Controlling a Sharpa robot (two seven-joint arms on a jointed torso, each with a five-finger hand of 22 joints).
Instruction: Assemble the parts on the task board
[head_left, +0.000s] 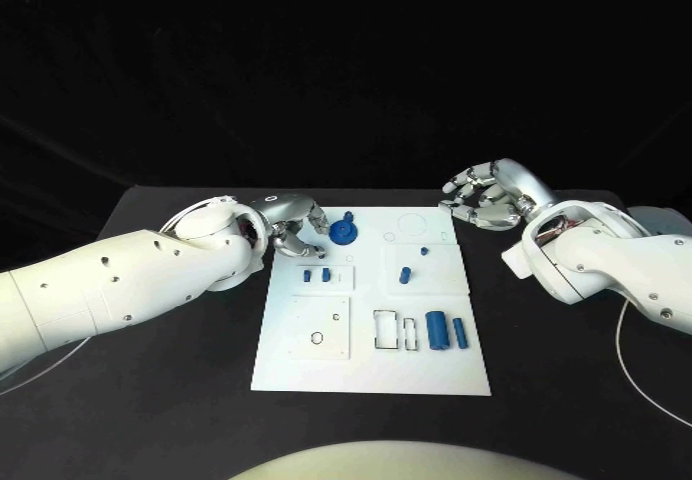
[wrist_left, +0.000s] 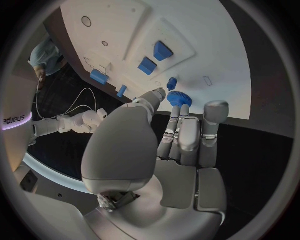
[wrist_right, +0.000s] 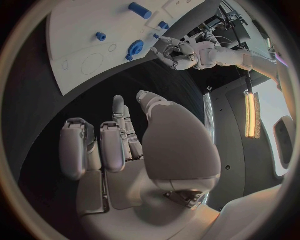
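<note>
black table (head_left: 159, 400), blue cylinder (head_left: 436, 329) long axis near-far on task board (head_left: 368, 375)

The head view looks down at a slant onto the task board (head_left: 371, 330), taking in part of the black table (head_left: 159, 400). Each wrist view sits close behind its own hand, facing along the fingers toward the board (edges bend in both). All three views share the board's far end, where the blue gear (head_left: 343, 232) stands.
</note>
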